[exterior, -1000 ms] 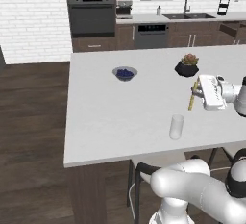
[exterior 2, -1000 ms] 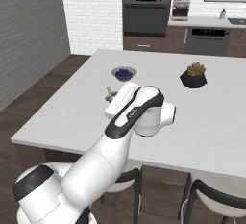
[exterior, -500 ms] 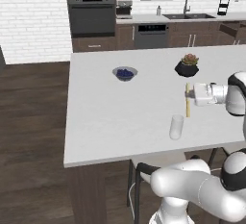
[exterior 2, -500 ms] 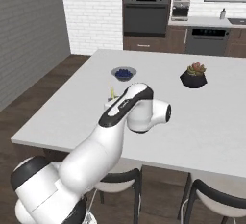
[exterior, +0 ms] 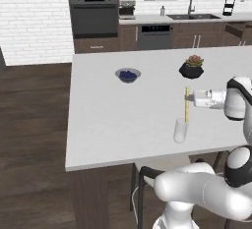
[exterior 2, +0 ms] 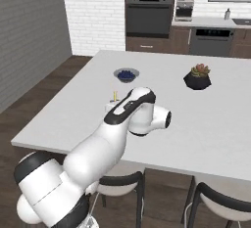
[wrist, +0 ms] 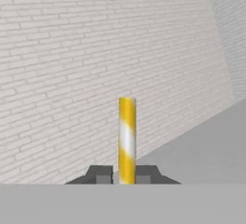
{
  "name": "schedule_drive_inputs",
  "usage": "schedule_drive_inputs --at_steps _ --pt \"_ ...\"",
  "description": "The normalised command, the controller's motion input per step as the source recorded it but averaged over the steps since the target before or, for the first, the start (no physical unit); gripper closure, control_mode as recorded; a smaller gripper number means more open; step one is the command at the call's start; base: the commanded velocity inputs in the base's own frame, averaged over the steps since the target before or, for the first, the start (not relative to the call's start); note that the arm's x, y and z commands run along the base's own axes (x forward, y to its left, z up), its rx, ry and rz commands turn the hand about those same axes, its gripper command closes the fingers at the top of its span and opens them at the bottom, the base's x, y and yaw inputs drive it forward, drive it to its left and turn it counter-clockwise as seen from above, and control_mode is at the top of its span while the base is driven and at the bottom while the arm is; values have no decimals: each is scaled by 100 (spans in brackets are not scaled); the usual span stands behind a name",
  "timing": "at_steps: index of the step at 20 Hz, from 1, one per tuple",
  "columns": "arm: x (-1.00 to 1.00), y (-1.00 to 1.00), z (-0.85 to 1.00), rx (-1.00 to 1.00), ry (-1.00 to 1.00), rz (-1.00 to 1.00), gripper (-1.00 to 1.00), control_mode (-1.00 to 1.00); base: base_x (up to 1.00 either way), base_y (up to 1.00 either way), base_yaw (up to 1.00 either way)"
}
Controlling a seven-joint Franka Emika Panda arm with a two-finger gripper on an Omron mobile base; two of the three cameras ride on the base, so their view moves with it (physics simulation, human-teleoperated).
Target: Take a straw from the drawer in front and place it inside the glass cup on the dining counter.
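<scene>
My gripper (exterior: 190,98) hangs over the dining counter (exterior: 113,120), pointing sideways, and is shut on the straw (exterior: 187,106), a thin pale yellow stick held upright. The straw's lower end is just above and to the right of the glass cup (exterior: 180,130), a small clear tumbler near the counter's front edge. In the hand view the straw (wrist: 127,139) rises between the two dark fingertips (wrist: 99,174), striped yellow and white. In the right base view my arm hides the glass, and just the straw's tip (exterior 2: 115,96) pokes out behind it. The drawer stands open at the far right of the back counter.
A grey bowl of dark berries (exterior: 128,74) stands mid-counter and a dark pot with a succulent (exterior: 192,68) stands behind the gripper. Chairs (exterior 2: 215,205) are tucked under the counter's near edge. The oven and sink counter are far behind.
The gripper has carried the straw to the left and lower, toward the glass cup, and the straw now stands more upright.
</scene>
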Motion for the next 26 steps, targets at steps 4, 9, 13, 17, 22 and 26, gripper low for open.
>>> schedule_drive_inputs --at_steps 4,9,13,17,22,26 --pt "46 0 -26 7 0 0 100 -100 0 0 0" --pt "30 0 -22 0 0 0 100 -100 0 0 0" --pt "21 -1 -8 0 0 -3 100 -100 0 0 0" --pt "21 -6 -2 0 0 -5 100 -100 0 0 0" --pt "13 -11 0 0 0 -6 100 -100 0 0 0" --pt "-16 0 0 0 0 -6 100 -100 0 0 0"
